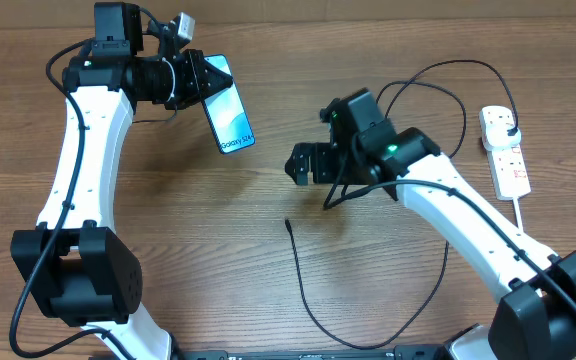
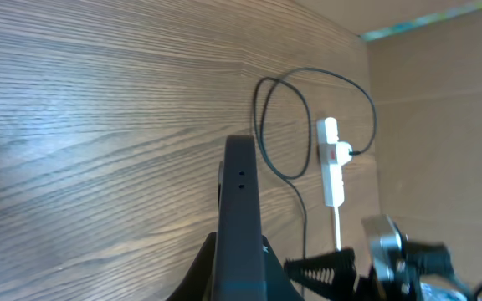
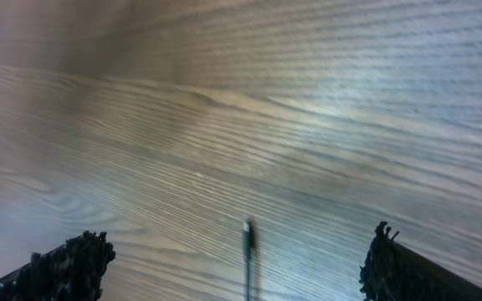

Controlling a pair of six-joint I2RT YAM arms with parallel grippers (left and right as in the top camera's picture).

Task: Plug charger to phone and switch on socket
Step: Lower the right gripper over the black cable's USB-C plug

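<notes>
My left gripper (image 1: 204,84) is shut on the upper end of the phone (image 1: 227,116) and holds it tilted above the table at the back left, cyan screen showing. In the left wrist view the phone (image 2: 241,201) appears edge-on between the jaws. The charger's connector tip (image 1: 287,224) lies on the table centre, and its black cable (image 1: 313,310) loops round to a plug (image 1: 511,132) in the white socket (image 1: 508,165) at the far right. My right gripper (image 1: 302,163) hangs open above the table, beyond the tip. In the right wrist view the connector tip (image 3: 248,238) lies between the spread fingers (image 3: 74,263).
The socket's thick white lead (image 1: 528,225) runs toward the front right. Cable loops (image 1: 438,95) lie behind the right arm. In the left wrist view the socket (image 2: 331,159) lies near a cardboard wall (image 2: 442,109) at the table's far edge.
</notes>
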